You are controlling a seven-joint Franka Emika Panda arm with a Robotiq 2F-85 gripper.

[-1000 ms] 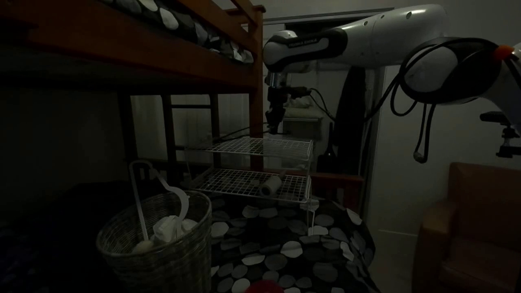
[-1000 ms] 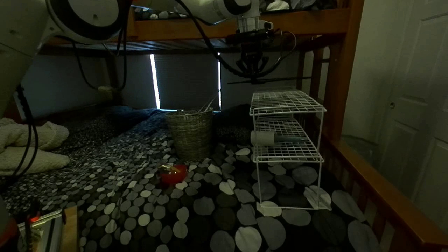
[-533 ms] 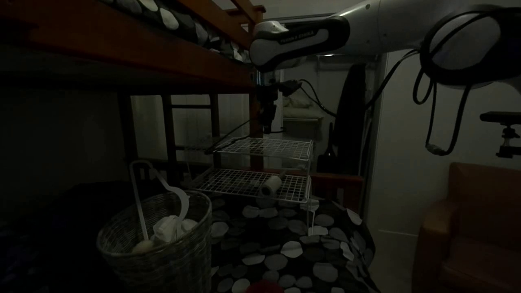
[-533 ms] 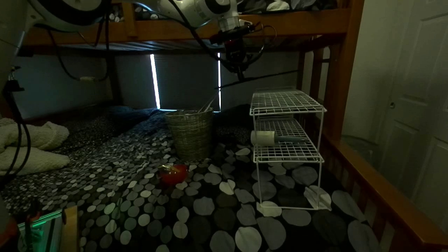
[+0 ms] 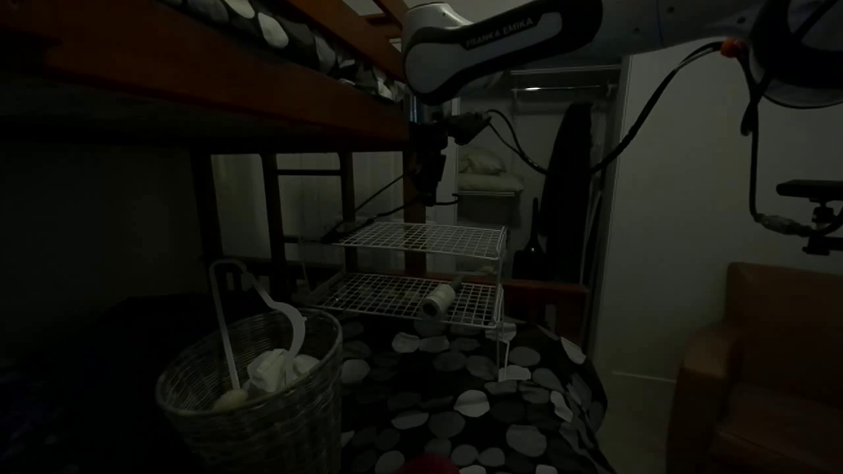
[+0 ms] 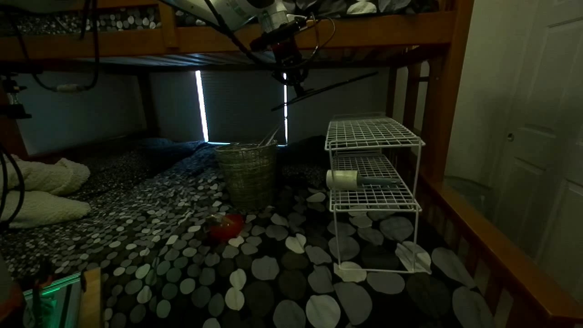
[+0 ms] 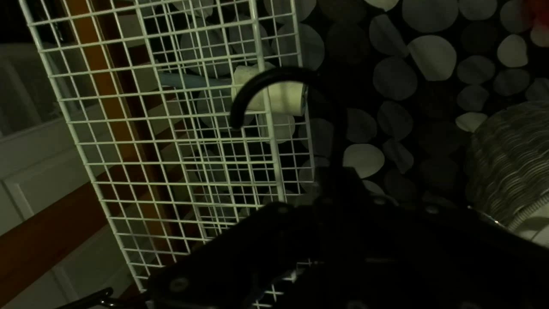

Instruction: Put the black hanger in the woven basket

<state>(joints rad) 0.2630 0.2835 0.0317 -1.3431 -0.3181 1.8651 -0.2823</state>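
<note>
The black hanger is held by its neck in my gripper, which is shut on it; it shows in both exterior views (image 5: 394, 211) (image 6: 337, 85). My gripper (image 5: 429, 197) (image 6: 300, 93) is in the air, above rack height. In the wrist view the hanger's hook (image 7: 279, 75) reaches out past the dark fingertips (image 7: 336, 176). In an exterior view the hanger is tilted, its end on the basket side lower. The woven basket (image 5: 276, 428) (image 6: 248, 177) stands upright on the bed, lower than the gripper; its side shows at the wrist view's right edge (image 7: 514, 159).
A white wire rack (image 6: 373, 200) stands beside the basket, with a lint roller (image 6: 344, 180) on its lower shelf. A white hanger (image 5: 220, 316) sticks up from the basket. A red bowl (image 6: 226, 228) lies near it. The upper bunk's wooden rail (image 6: 364, 34) is close to the arm.
My gripper has moved from above the rack toward the basket's side and slightly up, carrying the hanger. The hanger went from nearly level to tilted. Basket and rack have not moved.
</note>
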